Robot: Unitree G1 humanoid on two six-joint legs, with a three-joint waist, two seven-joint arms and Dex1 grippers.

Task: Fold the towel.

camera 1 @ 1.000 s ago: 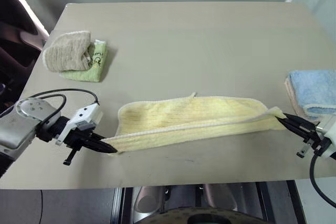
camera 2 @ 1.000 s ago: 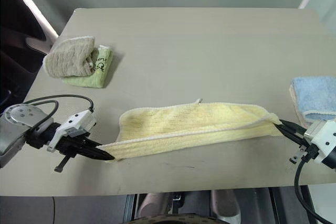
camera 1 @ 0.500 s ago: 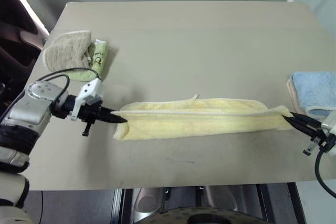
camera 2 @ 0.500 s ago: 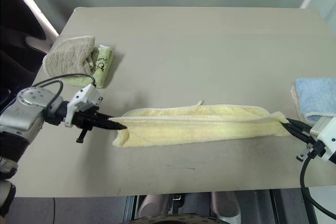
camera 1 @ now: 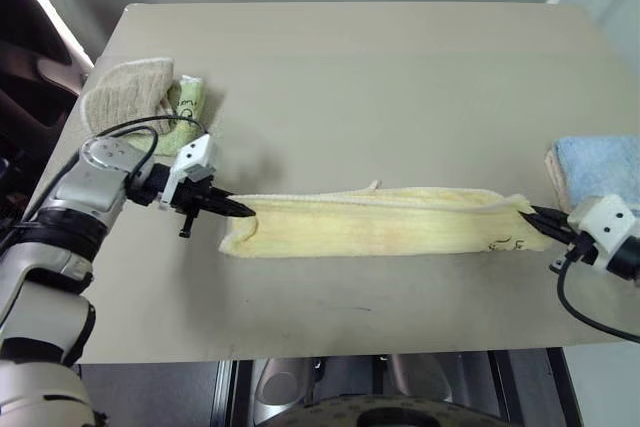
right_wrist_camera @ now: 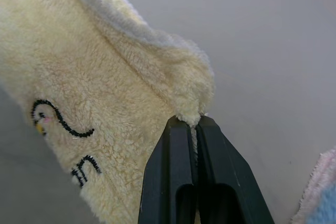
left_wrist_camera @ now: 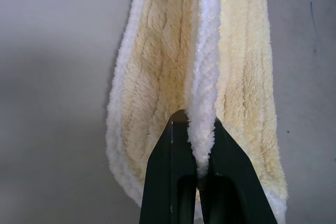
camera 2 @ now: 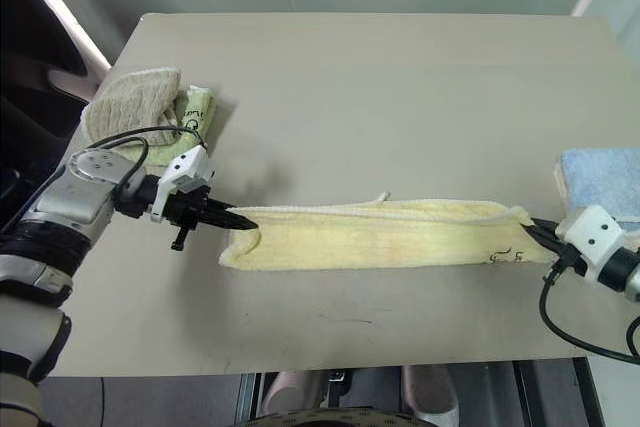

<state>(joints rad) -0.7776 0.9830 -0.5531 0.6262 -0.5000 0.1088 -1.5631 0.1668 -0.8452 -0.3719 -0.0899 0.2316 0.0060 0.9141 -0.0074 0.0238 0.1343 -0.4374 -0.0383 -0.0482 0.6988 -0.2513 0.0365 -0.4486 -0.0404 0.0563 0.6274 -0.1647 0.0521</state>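
The pale yellow towel lies flat on the table as a long narrow strip, folded lengthwise. Dark lettering shows near its right end. My left gripper is at the strip's left end, close to the tabletop. The left wrist view shows its two black fingers pinching the towel's white hem. My right gripper is at the right end, shut on the towel's corner.
A beige-brown towel rests on a light green one at the table's left side, just beyond my left arm. A light blue folded towel sits at the right edge, close to my right gripper. The tan table stretches behind the strip.
Both grippers carried the towel's near long edge away from the table's front and down onto the far part. The raised loop has flattened into a narrow strip. My left gripper also moved rightward.
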